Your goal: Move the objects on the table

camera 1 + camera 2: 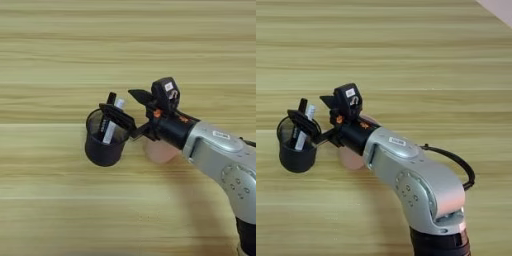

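Left eye view: the black mesh cup stands on the wooden surface. The white marker and black marker lean inside it, tops above the rim. The tool hangs over the cup's right rim, fingers spread wide, holding nothing.

Right eye view: the pink cup sits right of the mesh cup (mostly hidden under the black gripper).
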